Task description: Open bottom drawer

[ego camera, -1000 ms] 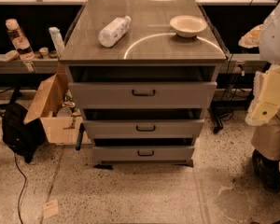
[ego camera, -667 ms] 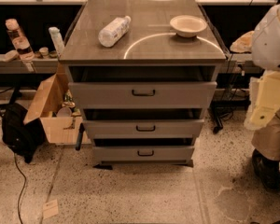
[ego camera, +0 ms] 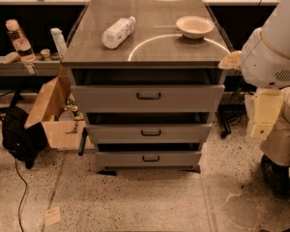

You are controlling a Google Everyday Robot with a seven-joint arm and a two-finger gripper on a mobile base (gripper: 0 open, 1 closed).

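The bottom drawer (ego camera: 179, 159) is the lowest of three grey drawers in the cabinet (ego camera: 82, 57). It has a low flat front and a small black bar handle (ego camera: 151, 158). Its front stands a little out, with a dark gap above it. The middle drawer (ego camera: 183, 133) and the tall top drawer (ego camera: 111, 98) also stand slightly out. My arm's white joint (ego camera: 273, 47) and cream gripper fingers are at the right edge, beside the cabinet and apart from it. My gripper is in view, open.
A plastic bottle (ego camera: 118, 32) lies on the cabinet top beside a shallow bowl (ego camera: 195, 26). An open cardboard box (ego camera: 55, 112) and a black bag (ego camera: 20, 138) stand on the floor to the left. A cable (ego camera: 20, 192) runs over the speckled floor.
My arm's white joint has swung further into view from the right, toward the cabinet's upper right corner. The drawers have not moved.
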